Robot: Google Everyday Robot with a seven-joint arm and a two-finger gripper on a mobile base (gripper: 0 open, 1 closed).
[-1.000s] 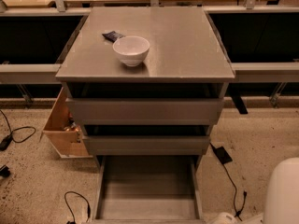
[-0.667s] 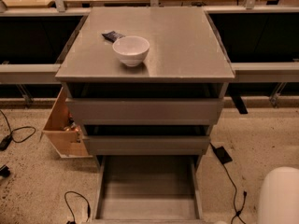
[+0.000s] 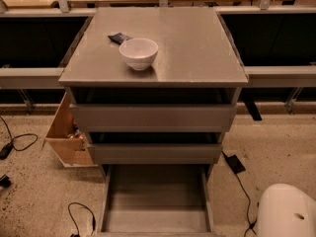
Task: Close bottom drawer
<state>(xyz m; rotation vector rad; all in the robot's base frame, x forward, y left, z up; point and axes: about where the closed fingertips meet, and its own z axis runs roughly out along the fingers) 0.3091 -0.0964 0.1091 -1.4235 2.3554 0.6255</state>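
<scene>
You've got no readable text, labels or numbers here. Nothing legible on the bottom drawer (image 3: 155,199), tabletop (image 3: 197,46), white bowl (image 3: 138,53), dark packet (image 3: 119,37) or cardboard box (image 3: 66,135). Pincer is out of frame.

The bottom drawer (image 3: 157,201) stands wide open, pulled straight out toward the near edge from the foot of the cabinet (image 3: 197,48), centred left to right. It's matte grey, long and shallow, sitting level, bare tray floor showing between thin side walls. Its low front panel just meets the near edge. The end effector is out of view.
</scene>
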